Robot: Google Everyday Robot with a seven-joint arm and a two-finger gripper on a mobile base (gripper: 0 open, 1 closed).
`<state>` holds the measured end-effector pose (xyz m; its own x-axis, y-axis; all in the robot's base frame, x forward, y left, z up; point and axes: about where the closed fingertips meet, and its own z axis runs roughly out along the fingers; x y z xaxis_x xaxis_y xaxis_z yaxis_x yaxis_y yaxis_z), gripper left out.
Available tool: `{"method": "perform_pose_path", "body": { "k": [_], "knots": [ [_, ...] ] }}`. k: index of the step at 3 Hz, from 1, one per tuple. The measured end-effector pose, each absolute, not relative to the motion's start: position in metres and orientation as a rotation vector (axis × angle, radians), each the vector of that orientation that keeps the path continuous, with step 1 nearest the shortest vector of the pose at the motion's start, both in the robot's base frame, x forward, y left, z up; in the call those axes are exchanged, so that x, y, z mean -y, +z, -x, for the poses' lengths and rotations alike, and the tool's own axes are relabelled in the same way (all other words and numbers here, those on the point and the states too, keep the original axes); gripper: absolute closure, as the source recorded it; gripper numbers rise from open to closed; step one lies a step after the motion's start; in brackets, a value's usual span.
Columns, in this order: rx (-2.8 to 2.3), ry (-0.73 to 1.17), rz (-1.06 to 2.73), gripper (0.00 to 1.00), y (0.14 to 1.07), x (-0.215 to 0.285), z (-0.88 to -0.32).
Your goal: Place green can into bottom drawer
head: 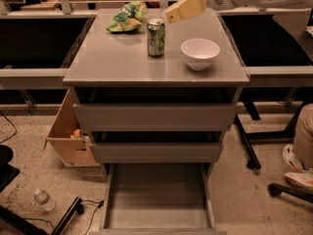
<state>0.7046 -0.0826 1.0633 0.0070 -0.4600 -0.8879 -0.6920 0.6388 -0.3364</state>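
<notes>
The green can (pixel 156 37) stands upright on the grey cabinet top (pixel 117 60), left of a white bowl (pixel 200 53). My gripper (pixel 170 16), cream-yellow on a white arm, hangs just above and to the right of the can's top, apart from it and holding nothing. The bottom drawer (pixel 159 197) is pulled out at floor level, with a bare grey floor and thin side walls. The two upper drawers (pixel 155 117) are slightly open.
A green and yellow snack bag (pixel 126 17) lies at the back left of the top. A cardboard box (pixel 68 133) sits left of the cabinet, a water bottle (pixel 44 199) on the floor. A person's shoes (pixel 297 163) and chair legs are at right.
</notes>
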Motion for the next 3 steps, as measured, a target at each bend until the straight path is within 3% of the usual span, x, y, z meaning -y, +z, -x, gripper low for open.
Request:
{"method": "perform_pose_path", "body": {
  "k": [3],
  "knots": [
    [-1.75,0.317,0.778,0.0,0.984,0.028,-0.793]
  ]
}}
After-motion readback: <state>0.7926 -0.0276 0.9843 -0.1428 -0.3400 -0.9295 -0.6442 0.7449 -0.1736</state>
